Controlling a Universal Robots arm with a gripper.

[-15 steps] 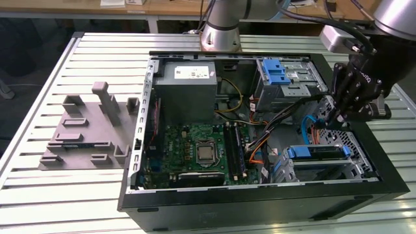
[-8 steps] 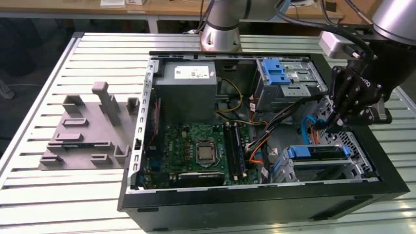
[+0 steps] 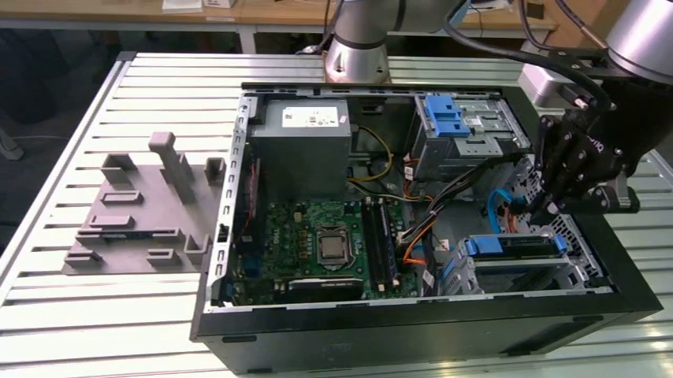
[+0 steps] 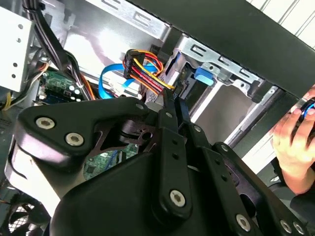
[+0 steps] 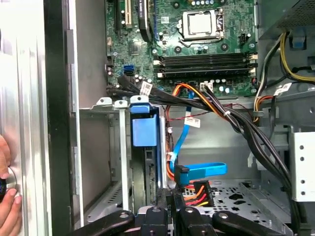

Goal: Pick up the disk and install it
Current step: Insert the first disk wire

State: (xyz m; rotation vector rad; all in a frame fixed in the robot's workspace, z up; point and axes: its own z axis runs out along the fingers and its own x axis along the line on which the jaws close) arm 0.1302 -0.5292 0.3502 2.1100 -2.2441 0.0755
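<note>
The disk (image 3: 512,246), silver-grey with blue carrier rails, sits in the metal drive cage (image 3: 526,272) at the near corner of the open computer case on the exterior view's right. In the first wrist view it stands edge-on in the cage, with its blue carrier front (image 5: 144,132) facing the camera. My gripper (image 3: 547,211) hangs just above the cage, almost shut, with something thin between its fingers. In the wrist views the gripper's tips (image 5: 170,199) (image 4: 173,94) lie close beside a red, yellow and orange cable plug (image 5: 197,192) and a blue flat cable (image 5: 204,171).
The motherboard (image 3: 321,244) and a grey power supply box (image 3: 305,146) fill the case's left half. A second cage with a blue latch (image 3: 447,118) stands at the back. A person's hand (image 4: 295,135) rests outside the case wall. A grey fixture (image 3: 142,209) lies on the slatted table.
</note>
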